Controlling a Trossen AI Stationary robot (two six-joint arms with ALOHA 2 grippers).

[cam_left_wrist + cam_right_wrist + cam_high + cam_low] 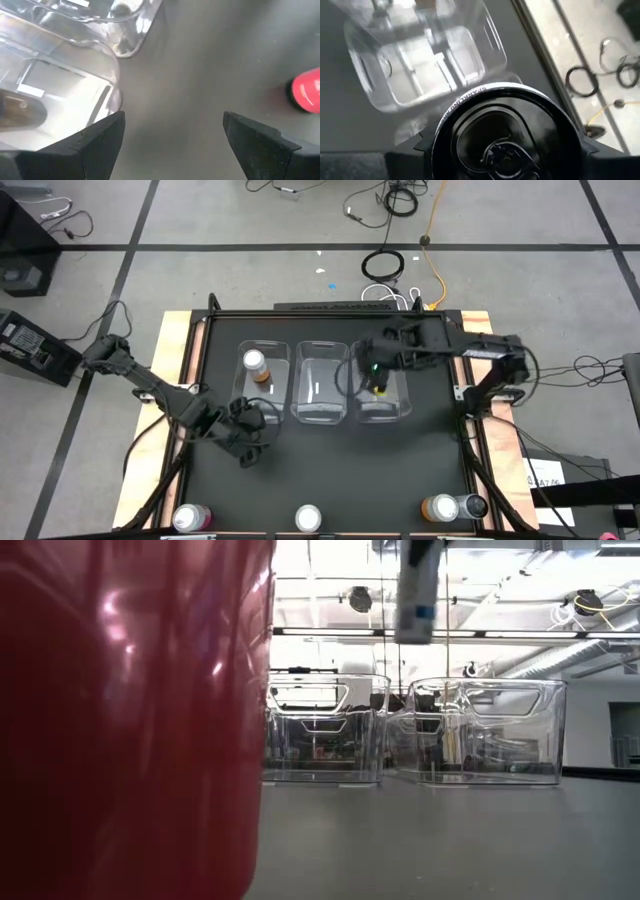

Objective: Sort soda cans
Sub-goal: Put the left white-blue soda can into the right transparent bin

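- Right gripper (378, 383) clamped on dark can (507, 134), above right bin (385, 408)
- Left gripper (172, 142) spread, empty, beside left bin (264, 385)

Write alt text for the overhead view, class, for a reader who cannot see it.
The right gripper holds a dark can above the right-hand clear bin of three in a row. The left gripper waits open near the left bin, which holds an orange can. Four cans stand along the near edge.
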